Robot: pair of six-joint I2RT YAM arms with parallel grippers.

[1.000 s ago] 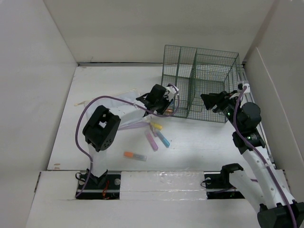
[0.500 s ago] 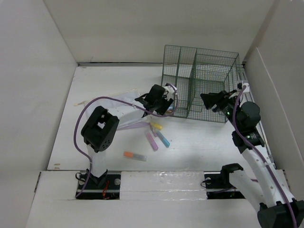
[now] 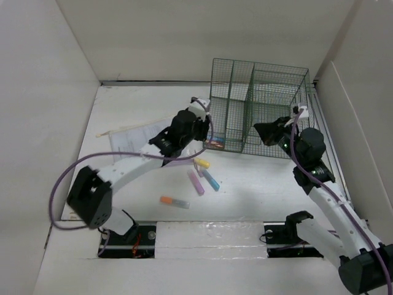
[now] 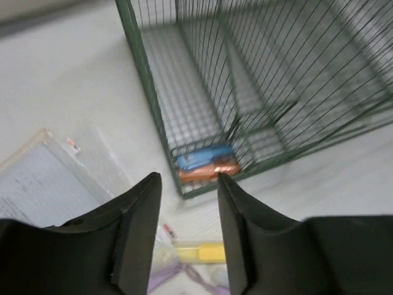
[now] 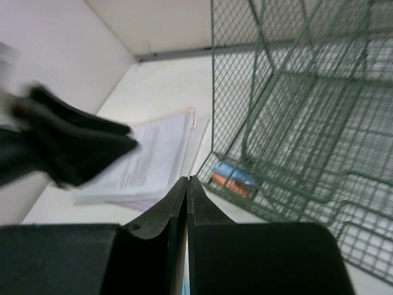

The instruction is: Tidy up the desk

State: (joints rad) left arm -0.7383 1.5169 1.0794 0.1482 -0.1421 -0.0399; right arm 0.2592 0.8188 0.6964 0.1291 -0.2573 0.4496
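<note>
On the white desk point(image 3: 141, 178) stands a green wire basket point(image 3: 258, 107); a blue and an orange marker point(image 3: 215, 144) lie in its front left compartment. My left gripper point(image 3: 200, 132) hovers open and empty just outside that corner; its wrist view shows the basket point(image 4: 245, 92), the two markers point(image 4: 206, 163) past my fingertips and a yellow marker point(image 4: 199, 252) below. My right gripper point(image 3: 260, 130) is shut with nothing seen in it, in front of the basket's middle. Its wrist view shows the basket point(image 5: 295, 110) and those markers point(image 5: 230, 178).
Loose on the desk lie a yellow marker point(image 3: 202, 163), a pink one point(image 3: 196, 182), a blue one point(image 3: 210, 180) and an orange one point(image 3: 174, 201). Printed papers point(image 3: 138, 136) lie left of the basket. White walls enclose the desk.
The left arm stretched out, its elbow dropping low to the left, and its jaws opened wider. The right gripper closed and shifted slightly left.
</note>
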